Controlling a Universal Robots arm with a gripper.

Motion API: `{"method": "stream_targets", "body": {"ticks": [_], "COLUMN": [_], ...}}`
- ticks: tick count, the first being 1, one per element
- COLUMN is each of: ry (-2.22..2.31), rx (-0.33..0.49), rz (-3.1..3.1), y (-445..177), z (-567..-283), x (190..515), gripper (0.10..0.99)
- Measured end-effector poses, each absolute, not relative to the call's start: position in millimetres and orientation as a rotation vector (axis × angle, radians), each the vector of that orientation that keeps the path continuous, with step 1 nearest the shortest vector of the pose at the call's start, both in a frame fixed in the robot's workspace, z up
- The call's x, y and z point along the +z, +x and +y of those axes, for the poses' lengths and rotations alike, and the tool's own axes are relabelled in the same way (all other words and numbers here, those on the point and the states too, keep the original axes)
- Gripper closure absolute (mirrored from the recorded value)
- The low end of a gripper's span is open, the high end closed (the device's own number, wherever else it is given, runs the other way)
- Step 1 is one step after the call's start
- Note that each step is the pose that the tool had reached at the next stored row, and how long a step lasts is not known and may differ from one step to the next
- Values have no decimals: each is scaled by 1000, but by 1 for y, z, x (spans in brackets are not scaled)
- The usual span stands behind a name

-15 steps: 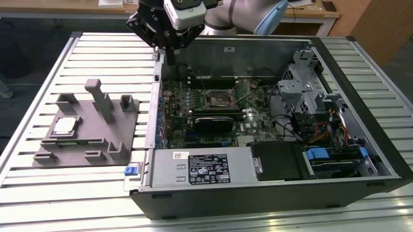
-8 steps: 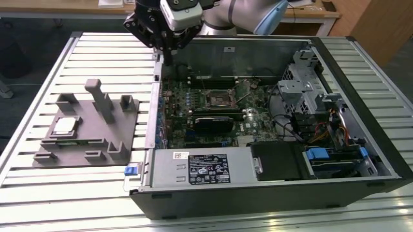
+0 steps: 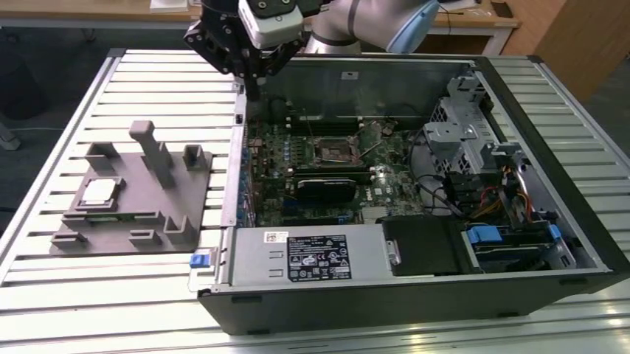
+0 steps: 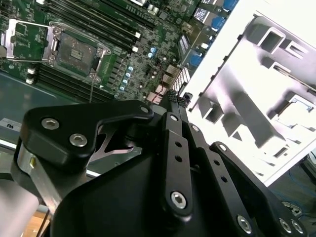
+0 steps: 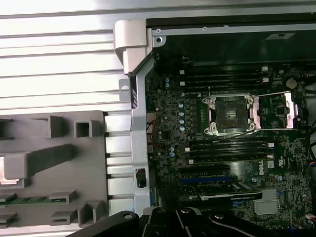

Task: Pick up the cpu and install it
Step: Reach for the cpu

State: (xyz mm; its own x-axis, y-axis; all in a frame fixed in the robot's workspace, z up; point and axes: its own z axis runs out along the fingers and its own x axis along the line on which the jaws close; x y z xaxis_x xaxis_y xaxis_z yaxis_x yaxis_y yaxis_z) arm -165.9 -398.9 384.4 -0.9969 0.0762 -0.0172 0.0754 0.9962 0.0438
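Note:
The cpu (image 3: pixel 99 193) is a small silvery-white square lying flat in a pocket of the grey fixture (image 3: pixel 138 221), at the exterior view's left. It also shows as a pale patch, the cpu (image 5: pixel 9 168), at the edge of the first wrist view. The silvery socket frame (image 3: pixel 333 151) stands open on the motherboard, seen too in both wrist views as the socket (image 4: pixel 74 49) (image 5: pixel 229 113). My gripper (image 3: pixel 253 90) hangs above the far left corner of the computer case, its fingers (image 4: pixel 174 98) drawn together into one tip with nothing held. It is well apart from the cpu.
The open computer case (image 3: pixel 414 295) lies on a slatted metal table (image 3: pixel 59 110). Its upright left wall (image 3: pixel 236 169) stands between the fixture and the motherboard. A power supply (image 3: pixel 310 254), drive cages (image 3: pixel 462 118) and cables crowd the case's near and right sides. A tall grey post rises from the fixture.

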Motion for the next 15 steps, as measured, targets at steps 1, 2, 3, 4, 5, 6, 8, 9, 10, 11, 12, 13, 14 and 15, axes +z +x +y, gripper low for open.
{"method": "stream_targets", "body": {"ticks": [1,2,3,4,5,6,8,9,10,11,12,13,14,15], "ry": [119,119,119,119,119,119,119,119,119,119,119,119,119,119], "rx": [67,67,67,67,67,67,67,67,67,67,67,67,67,67], "rz": [3120,3120,3121,3121,3121,3121,3122,3122,3122,3122,3122,3123,3123,3123], "y": [-167,-167,-168,-168,-169,-170,-171,-172,-172,-173,-174,-175,-176,-176], "z": [-399,-399,-399,-399,-399,-399,-399,-399,-399,-399,-399,-399,-399,-399], "x": [384,384,384,384,384,383,383,383,383,383,382,382,382,382], "gripper": [980,980,980,980,980,980,980,980,980,980,980,980,980,980]}}
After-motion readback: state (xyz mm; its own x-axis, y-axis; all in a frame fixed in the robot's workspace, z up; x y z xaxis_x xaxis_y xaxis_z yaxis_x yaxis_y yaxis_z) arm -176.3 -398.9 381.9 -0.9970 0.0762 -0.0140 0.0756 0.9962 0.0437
